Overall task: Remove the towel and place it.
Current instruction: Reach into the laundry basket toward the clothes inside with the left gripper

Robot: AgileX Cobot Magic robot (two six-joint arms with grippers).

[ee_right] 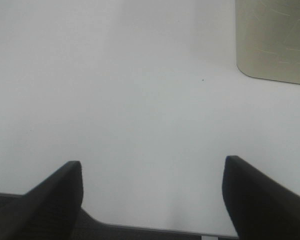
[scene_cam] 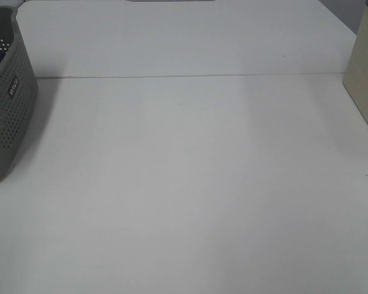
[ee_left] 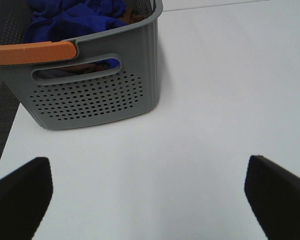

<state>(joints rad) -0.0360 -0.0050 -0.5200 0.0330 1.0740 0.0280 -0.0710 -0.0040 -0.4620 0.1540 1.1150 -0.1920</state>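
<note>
The deep royal-blue soft cloth towel [ee_left: 75, 17] lay crumpled inside the grey perforated plastic basket [ee_left: 90, 95], untouched by either claw.

In the high view the basket [scene_cam: 9, 110] stood at the far left edge of the plain white table [scene_cam: 190, 184], with only a sliver of blue showing over its rim. A flat orange handle [ee_left: 32, 52] ran along the basket's near rim. The left gripper [ee_left: 150, 200] hung over bare table near the basket, its dark fingers [ee_left: 20, 195] spread wide and empty. The right gripper [ee_right: 152, 200] was likewise parted and held nothing, well apart from the basket, near a pale beige panel [ee_right: 275, 40] at the table's right side.
</note>
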